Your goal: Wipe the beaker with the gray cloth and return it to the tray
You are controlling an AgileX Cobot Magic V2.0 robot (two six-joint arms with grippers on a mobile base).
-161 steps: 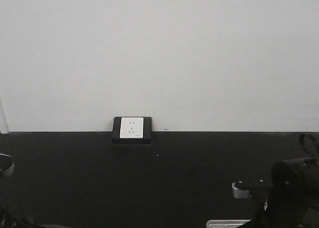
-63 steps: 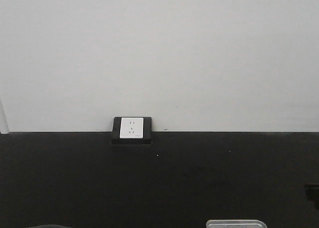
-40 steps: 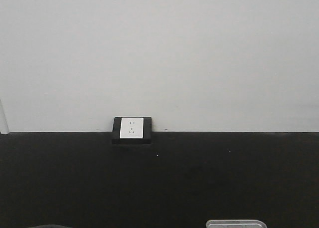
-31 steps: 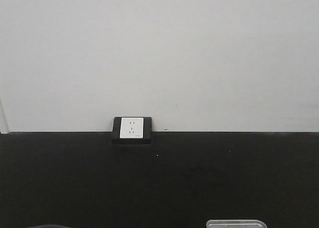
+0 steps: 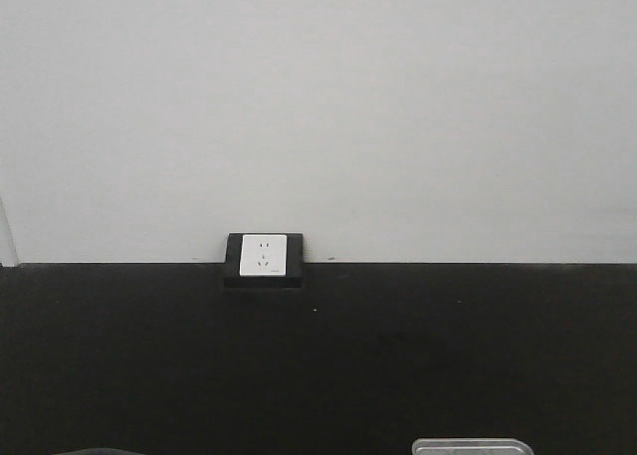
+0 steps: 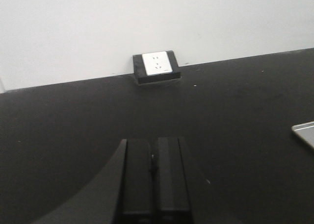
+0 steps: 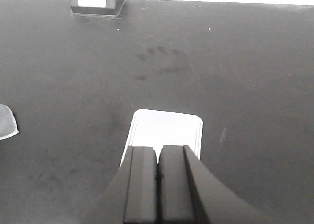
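Observation:
The tray [image 7: 168,128] lies flat on the black table just beyond my right gripper [image 7: 158,155]; it looks bright and bare, and its near part is hidden by the fingers. Its far rim shows at the bottom of the front view [image 5: 468,444] and a corner shows in the left wrist view [image 6: 305,131]. My right gripper is shut with nothing between its jaws. My left gripper [image 6: 154,153] is also shut and empty, over bare table. A gray fabric corner [image 7: 6,122] at the left edge looks like the gray cloth. The beaker is out of view.
A black box with a white power socket [image 5: 263,258] sits on the table against the white wall; it also shows in the left wrist view [image 6: 156,65] and the right wrist view [image 7: 95,0]. The table top is black [image 5: 398,355].
The right arm has left the right side of the front view and the left arm part has left its left edge. The tray's far rim now shows whole.

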